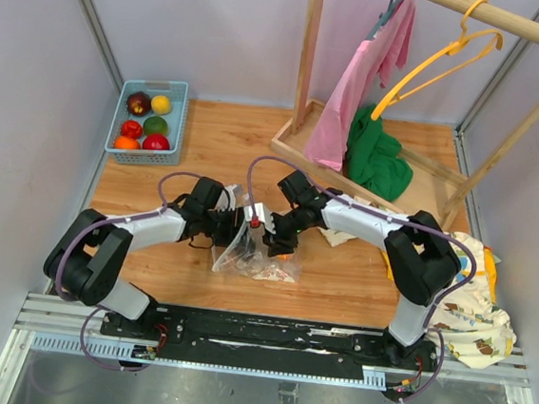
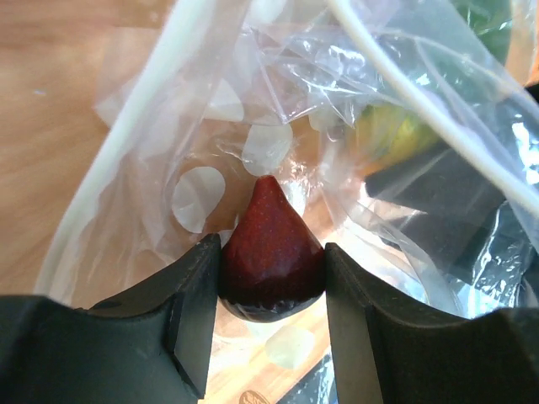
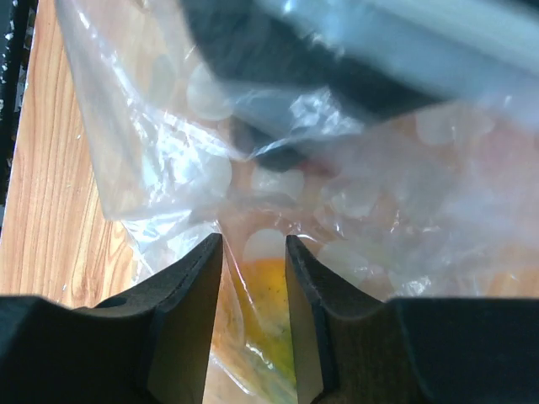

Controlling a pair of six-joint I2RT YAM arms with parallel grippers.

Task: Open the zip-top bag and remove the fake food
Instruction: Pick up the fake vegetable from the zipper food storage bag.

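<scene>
The zip-top bag lies crumpled on the wooden table between my two arms, its mouth spread wide. In the left wrist view its white zip strip frames the opening. My left gripper reaches into that mouth, shut on a dark red, pear-shaped piece of fake food; from above the left gripper sits at the bag's top edge. A yellow-green piece rests deeper inside. My right gripper is at the bag's right side. Its jaws stand slightly apart around bag film and a yellow piece behind it.
A blue basket at the back left holds several pieces of fake food. A wooden clothes rack stands at the back right with a pink garment, a green garment and a yellow hanger. A cartoon-print cloth lies at the right edge.
</scene>
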